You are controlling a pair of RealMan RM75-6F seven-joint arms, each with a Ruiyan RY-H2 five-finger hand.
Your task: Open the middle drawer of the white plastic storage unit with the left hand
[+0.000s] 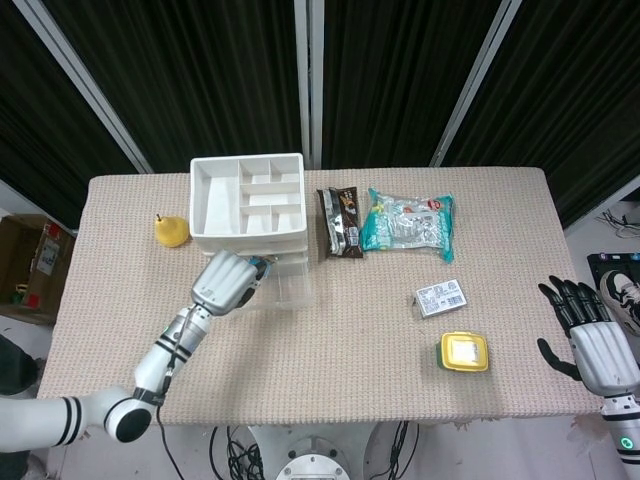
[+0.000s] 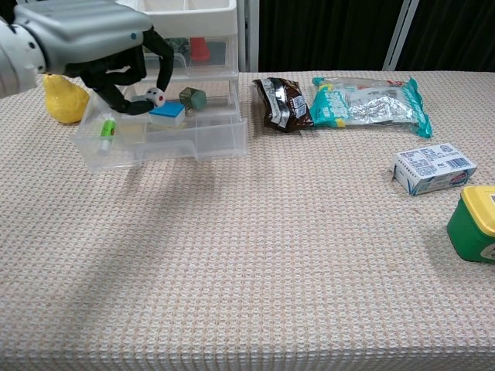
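The white plastic storage unit (image 1: 247, 200) stands at the back left of the table, its top tray (image 2: 147, 8) divided into compartments. One clear drawer (image 2: 193, 139) is pulled out toward the front; in it lie a blue block, a green piece and a dark green piece. My left hand (image 2: 100, 39) hovers over the drawer's left part, fingers curved downward and holding a die. In the head view the left hand (image 1: 225, 283) covers the left half of the open drawer (image 1: 288, 287). My right hand (image 1: 590, 330) hangs with spread fingers beyond the table's right edge.
A yellow pear (image 1: 170, 231) lies left of the unit. A dark snack pack (image 1: 339, 222) and a teal bag (image 1: 408, 222) lie to its right. A small white box (image 1: 441, 298) and a green tub with a yellow lid (image 1: 464, 352) sit front right.
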